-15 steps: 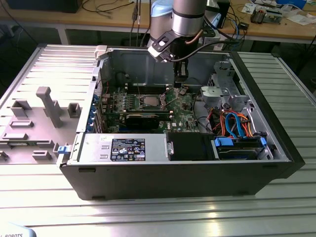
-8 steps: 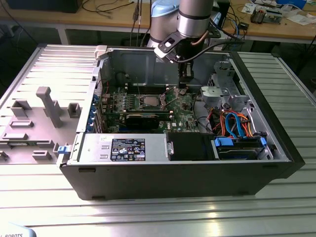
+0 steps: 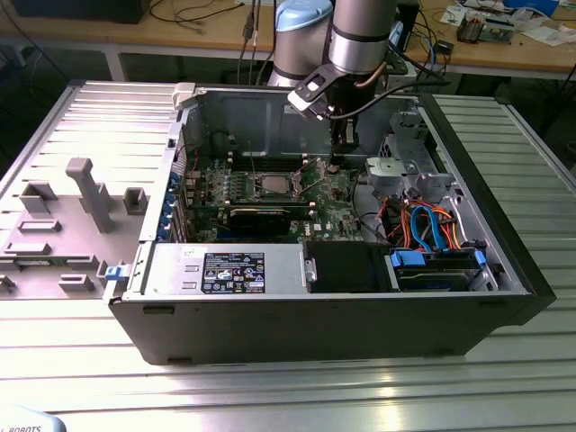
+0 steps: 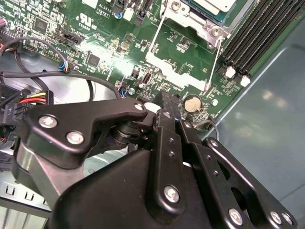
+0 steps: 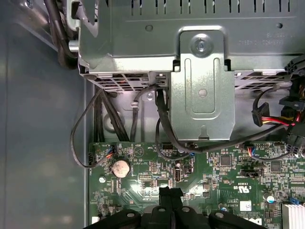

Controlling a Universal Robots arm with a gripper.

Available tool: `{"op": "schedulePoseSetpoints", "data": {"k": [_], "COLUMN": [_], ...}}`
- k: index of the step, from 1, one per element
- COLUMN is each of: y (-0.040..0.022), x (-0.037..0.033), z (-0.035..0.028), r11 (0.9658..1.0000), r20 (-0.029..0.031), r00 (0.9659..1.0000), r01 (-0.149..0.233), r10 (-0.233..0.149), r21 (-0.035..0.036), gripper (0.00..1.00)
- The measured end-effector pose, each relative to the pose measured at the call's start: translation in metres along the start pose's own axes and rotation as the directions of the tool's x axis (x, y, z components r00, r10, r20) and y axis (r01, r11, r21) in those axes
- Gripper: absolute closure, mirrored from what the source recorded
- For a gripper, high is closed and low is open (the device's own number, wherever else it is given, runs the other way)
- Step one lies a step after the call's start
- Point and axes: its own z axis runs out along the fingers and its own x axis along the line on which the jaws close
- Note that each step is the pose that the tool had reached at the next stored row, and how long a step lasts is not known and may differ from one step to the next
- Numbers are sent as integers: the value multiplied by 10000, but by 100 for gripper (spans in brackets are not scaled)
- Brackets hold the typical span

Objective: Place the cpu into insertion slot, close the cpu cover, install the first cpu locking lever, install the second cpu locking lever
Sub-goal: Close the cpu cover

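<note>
The cpu lies as a silvery square in the insertion slot on the green motherboard. In the second wrist view the cpu shows at the picture's edge, with the silver cpu cover standing open beside it. A thin metal locking lever stands raised at the socket's left end in the exterior view. My gripper hangs low over the board, to the exterior view's right of the socket and apart from it. Its black fingers are pressed together, with nothing held between them.
The open case has a grey back wall behind the gripper and a metal drive cage with black cables close by. A coin battery sits on the board near the fingertips. Memory slots and a long black card flank the socket.
</note>
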Motion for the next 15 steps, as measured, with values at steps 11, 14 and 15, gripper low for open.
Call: {"op": "schedulePoseSetpoints", "data": {"k": [11, 14, 15], "y": [2, 1, 1], "x": [1, 1, 1], "z": [136, 164, 168], "r11": [10000, 9999, 9999], "r20": [-3, 10, 6], "r00": [10000, 10000, 10000], "r01": [2, 2, 2], "r10": [-2, -2, -2], "r21": [69, 104, 107], "gripper": [89, 89, 89]}}
